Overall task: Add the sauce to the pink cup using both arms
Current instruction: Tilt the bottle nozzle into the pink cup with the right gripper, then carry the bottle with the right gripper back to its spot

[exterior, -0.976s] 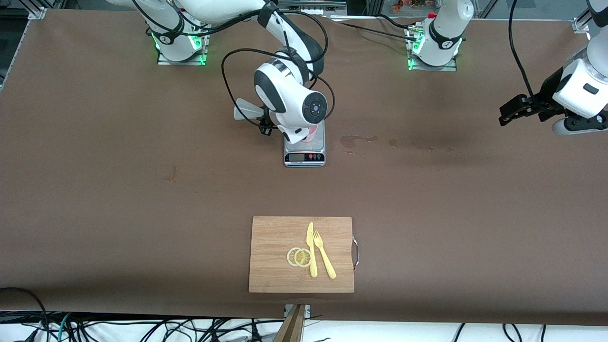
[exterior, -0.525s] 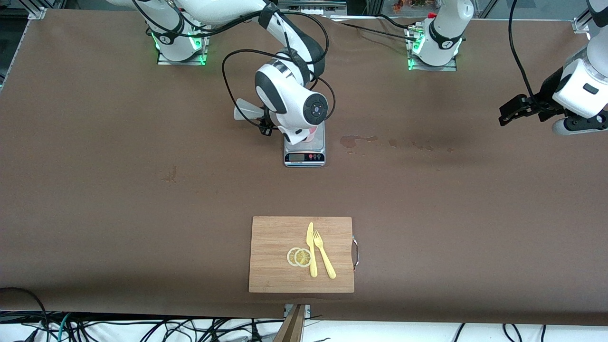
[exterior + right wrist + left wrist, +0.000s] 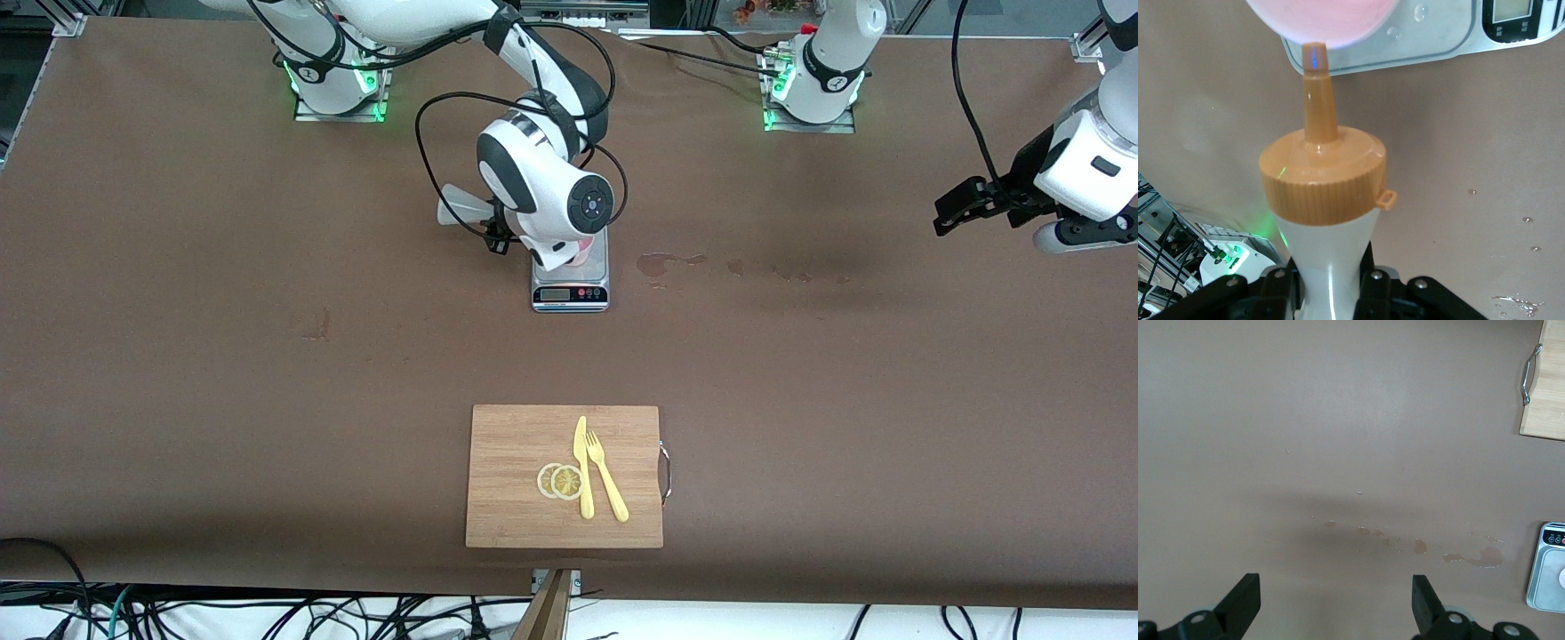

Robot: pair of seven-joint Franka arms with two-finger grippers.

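— Two arms are in view; where does each one stand?

— The right arm reaches from its base over the grey scale (image 3: 571, 283) in the middle of the table (image 3: 222, 356). The right gripper (image 3: 1331, 283) is clamped on the sauce (image 3: 1328, 200), a whitish squeeze bottle with an orange cap, and the jaws press the bottle's body from both sides. The left gripper (image 3: 1335, 613) hangs over bare table near the left arm's end, waiting, with its jaws spread wide and nothing between them.

— And where is the pink cup?

— The pink cup (image 3: 1321, 20) stands on the scale's platform. In the right wrist view the bottle's nozzle tip points at the cup's rim and overlaps it. In the front view the right arm's wrist covers most of the cup, so only a sliver of pink shows at the wrist's edge.

— What else lies on the table?

— Wet stains (image 3: 662, 262) sit beside the scale, trailing toward the left arm's end. Nearer to the front camera lies a wooden cutting board (image 3: 507, 498) with a metal handle. It carries two lemon slices (image 3: 560, 481), a yellow knife (image 3: 583, 467) and a yellow fork (image 3: 607, 476); the slices overlap each other and touch the knife.
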